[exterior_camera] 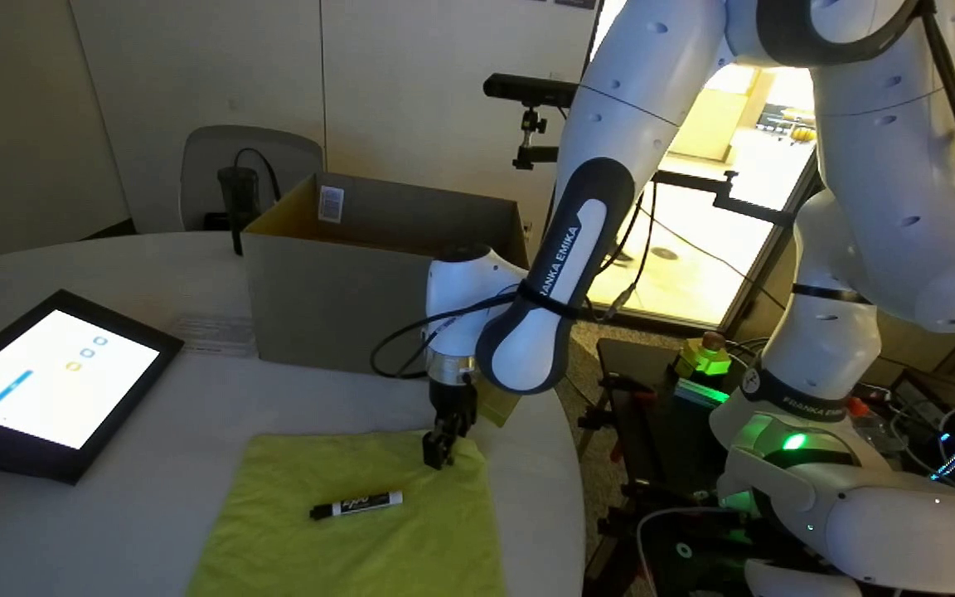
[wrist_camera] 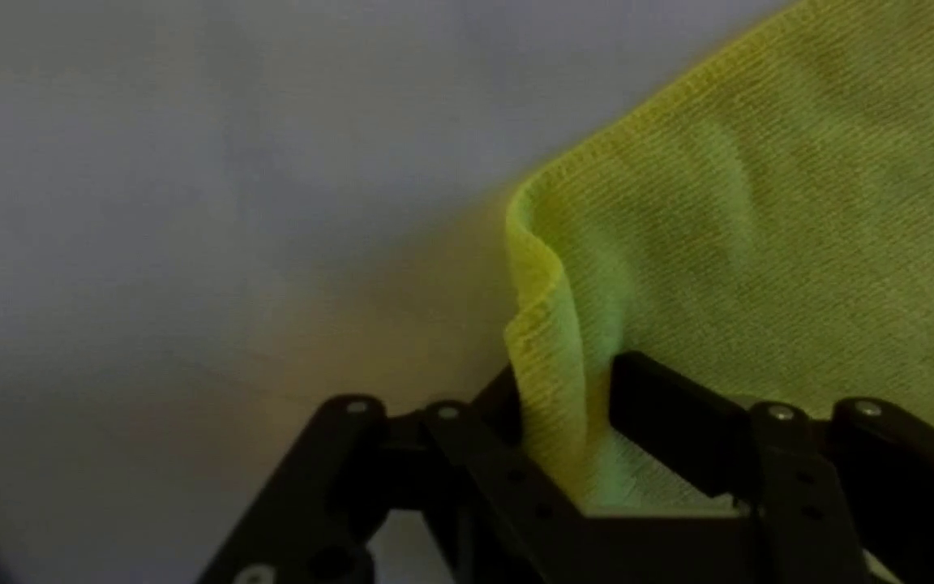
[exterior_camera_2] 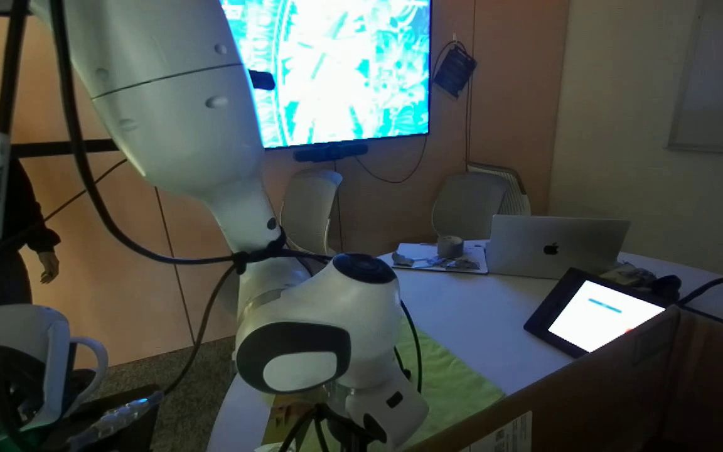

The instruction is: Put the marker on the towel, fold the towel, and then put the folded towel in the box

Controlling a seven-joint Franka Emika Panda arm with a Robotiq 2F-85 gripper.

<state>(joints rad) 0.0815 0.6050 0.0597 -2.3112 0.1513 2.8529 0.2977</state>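
The marker (exterior_camera: 357, 505), white-bodied with a black cap, lies flat on the towel in an exterior view. The yellow-green towel (exterior_camera: 345, 555) is spread on the table; part shows in an exterior view (exterior_camera_2: 455, 383) and its edge in the wrist view (wrist_camera: 799, 243). My gripper (exterior_camera: 438, 454) points down at the towel's corner nearest the box. In the wrist view, the gripper's fingers (wrist_camera: 568, 397) are closing on a raised fold of the towel's edge; the fold partly hides one finger. The brown box (exterior_camera: 328, 290) stands open behind the towel, also in an exterior view (exterior_camera_2: 587, 389).
A dark-framed tablet (exterior_camera: 55, 373) stands on the table beside the towel. A silver laptop (exterior_camera_2: 556, 245) and a tape roll (exterior_camera_2: 450, 246) are at the table's far side. A small yellowish piece (exterior_camera: 496, 405) lies by the box, near the table edge. Cables hang from the arm.
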